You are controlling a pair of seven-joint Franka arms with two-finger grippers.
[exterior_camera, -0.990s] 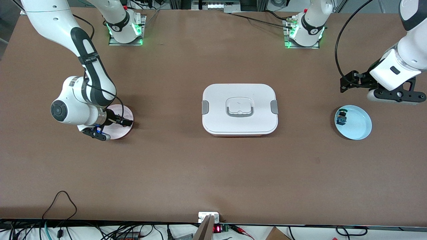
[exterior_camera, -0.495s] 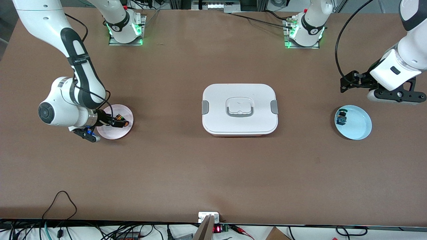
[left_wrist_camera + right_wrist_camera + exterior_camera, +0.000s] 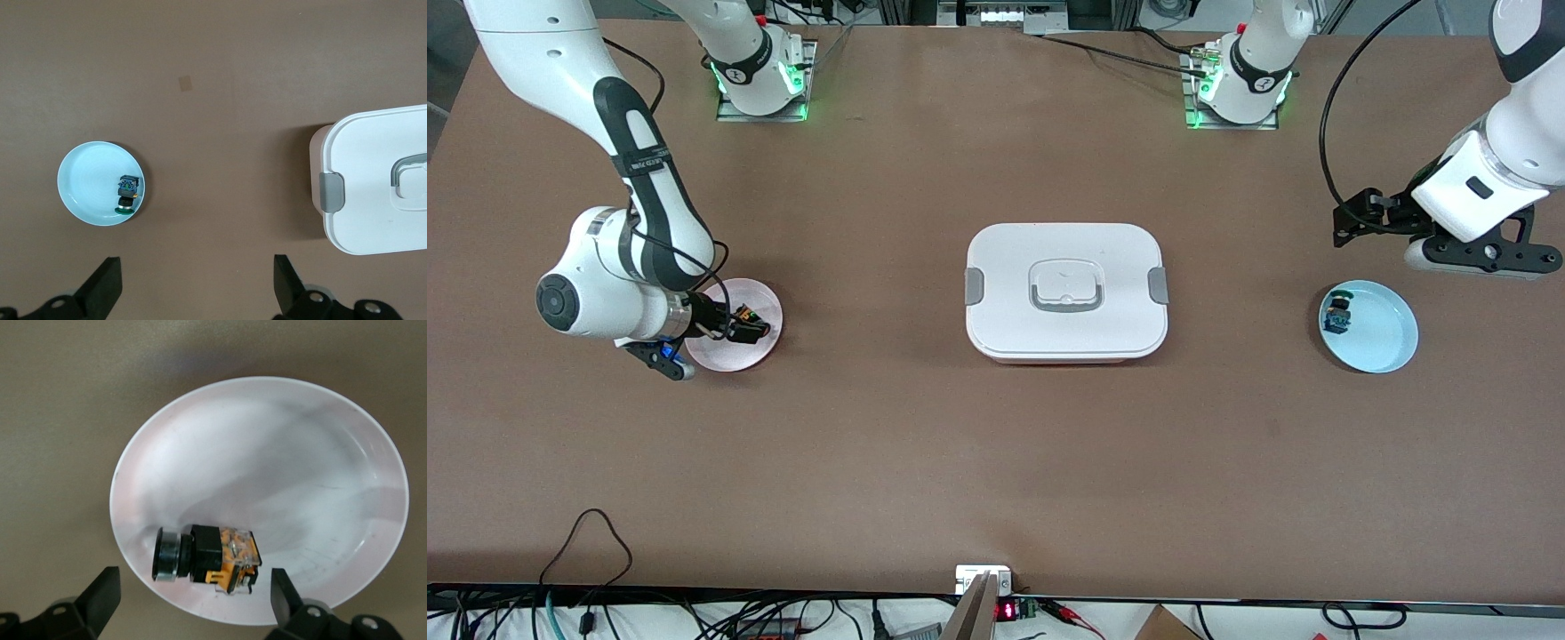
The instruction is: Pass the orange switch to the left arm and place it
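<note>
The table carries 1 box at its middle, white with grey side clips, standing between the 2 arms' working ends; 2 small plates flank it, 1 pink plate toward the right arm's end and 1 pale blue plate toward the left arm's end. There are 2 switches: 1 orange switch lying on its side in the pink plate, and 1 green-blue switch in the blue plate. The right gripper is low over the pink plate, its fingers spread wide on either side of the orange switch and holding nothing. The left gripper waits in the air over bare table beside the blue plate, fingers parted and empty. From here, the likeliest trouble is the grasp: the switch is tiny and round-bodied, so closing fingers could roll it or squeeze it out toward the plate's rim, or drag the light plate. Later, a carry straight toward the left arm would pass over the box, so too low a path could strike its lid, and a handover between 2 grippers on so small a part risks a drop
</note>
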